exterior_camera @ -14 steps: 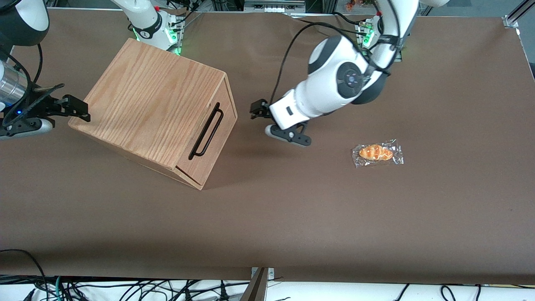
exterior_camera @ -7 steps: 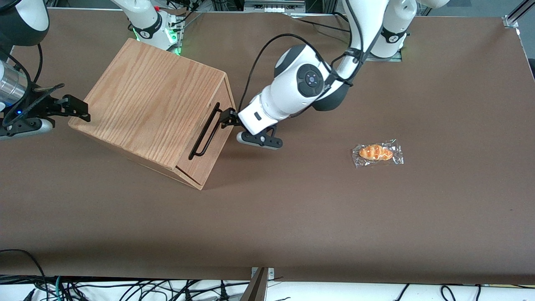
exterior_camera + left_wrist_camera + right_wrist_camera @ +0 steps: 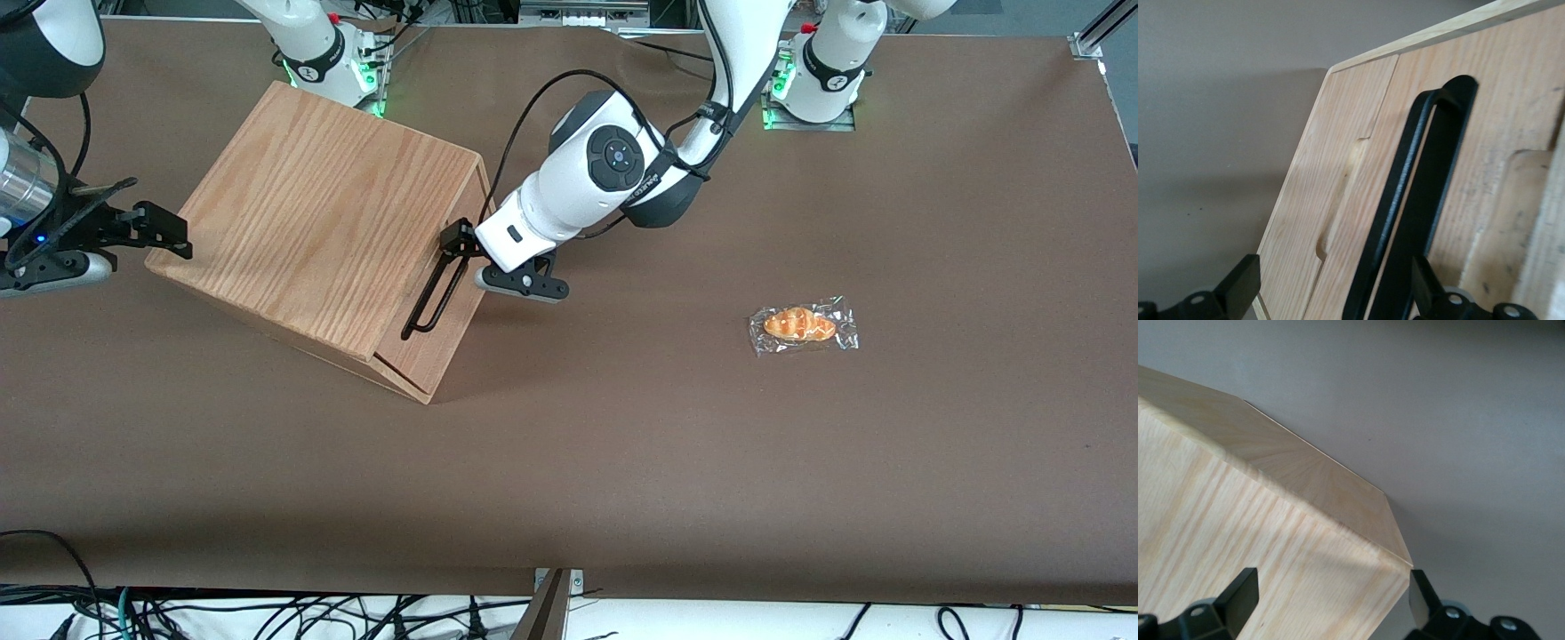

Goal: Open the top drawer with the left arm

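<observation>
Straddling the black bar handle [image 3: 1405, 220] of the top drawer [image 3: 449, 307], the gripper [image 3: 455, 242] stands wide, fingers [image 3: 1238, 287] unclosed; pulling before clamping risks slipping off the handle, leaving the drawer shut.

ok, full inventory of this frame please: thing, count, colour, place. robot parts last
cabinet: 1, oak-grain light wood, on the table toward the parked arm's end, turned at an angle
top drawer: 1, light wood front, closed, upper front of the cabinet
bar handle: 1, black metal, on the top drawer's front
wrapped pastry: 1, orange-brown in clear plastic, on the table toward the working arm's end
table: 1, brown surface, under everything
cables: several, black, along the edge nearest the front camera
left arm: 1, white with dark grey joints, reaching to the cabinet front
end effector: 1, black, fingers open, straddling the bar handle near its end farther from the front camera
</observation>
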Motion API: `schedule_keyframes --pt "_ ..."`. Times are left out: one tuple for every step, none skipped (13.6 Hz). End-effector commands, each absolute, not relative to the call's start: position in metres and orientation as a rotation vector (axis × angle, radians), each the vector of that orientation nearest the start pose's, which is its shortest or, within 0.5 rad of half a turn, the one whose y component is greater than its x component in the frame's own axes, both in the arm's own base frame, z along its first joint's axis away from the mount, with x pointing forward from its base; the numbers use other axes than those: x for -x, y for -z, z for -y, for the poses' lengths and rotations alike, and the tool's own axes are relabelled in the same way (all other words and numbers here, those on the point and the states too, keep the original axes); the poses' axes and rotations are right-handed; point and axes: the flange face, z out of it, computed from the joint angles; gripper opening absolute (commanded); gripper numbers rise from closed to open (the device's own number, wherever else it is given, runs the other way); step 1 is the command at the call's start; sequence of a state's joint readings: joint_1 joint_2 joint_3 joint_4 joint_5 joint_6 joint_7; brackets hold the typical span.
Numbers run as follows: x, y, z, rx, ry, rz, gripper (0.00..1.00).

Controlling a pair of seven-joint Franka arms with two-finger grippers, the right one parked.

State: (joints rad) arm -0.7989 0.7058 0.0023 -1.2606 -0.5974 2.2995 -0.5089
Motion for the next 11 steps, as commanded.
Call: schedule_keyframes --pt "-0.532 -0.370 0.572 -2.536 0.071 -0.064 1.00" --pt "-0.531 -0.367 0.572 -2.544 0.069 -0.061 1.00" --pt "-0.531 -0.365 0.572 -2.547 0.074 -0.065 1.00" --pt "-0.532 -0.360 0.571 -2.552 0.078 -0.068 1.00" --pt "-0.533 -0.356 0.570 -2.558 0.079 -0.070 1.00" --pt "-0.533 -0.352 0.570 -2.563 0.084 -0.071 1.00" --pt "-0.534 -0.349 0.568 -2.568 0.085 -0.072 1.00" --pt "-0.536 -0.349 0.566 -2.574 0.078 -0.070 1.00" --pt "-0.540 -0.350 0.562 -2.584 0.066 -0.066 1.00" --pt "-0.540 -0.349 0.561 -2.592 0.064 -0.059 1.00" --pt "-0.542 -0.349 0.559 -2.598 0.056 -0.057 1.00"
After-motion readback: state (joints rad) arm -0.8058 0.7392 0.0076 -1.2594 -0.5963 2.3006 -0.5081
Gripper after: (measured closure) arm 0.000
